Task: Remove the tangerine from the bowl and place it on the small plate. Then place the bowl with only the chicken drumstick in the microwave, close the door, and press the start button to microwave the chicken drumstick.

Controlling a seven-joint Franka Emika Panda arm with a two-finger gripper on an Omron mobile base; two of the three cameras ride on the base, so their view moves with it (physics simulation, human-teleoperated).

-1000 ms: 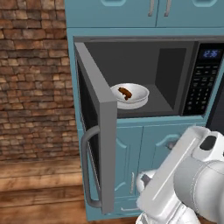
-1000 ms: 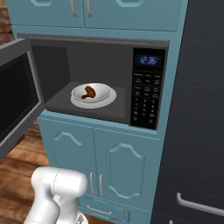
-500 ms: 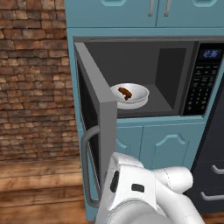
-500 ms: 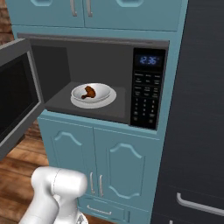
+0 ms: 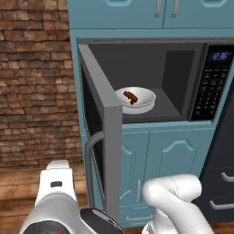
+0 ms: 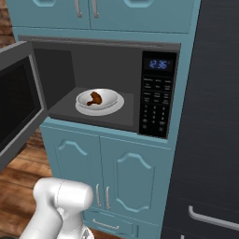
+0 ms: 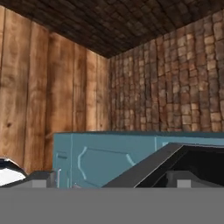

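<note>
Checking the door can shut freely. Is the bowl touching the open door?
Apart. The right base view shows bare microwave floor between the bowl and the door, which is swung wide open.

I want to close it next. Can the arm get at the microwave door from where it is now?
Probably yes: the door stands wide open with its handle free, and the arm is low beside it.

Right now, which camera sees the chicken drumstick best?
The right base view: the chicken drumstick lies in the bowl in plain sight, nothing in front. The left base view shows it too, smaller, beside the open door's edge. The hand view faces brick wall.
</note>
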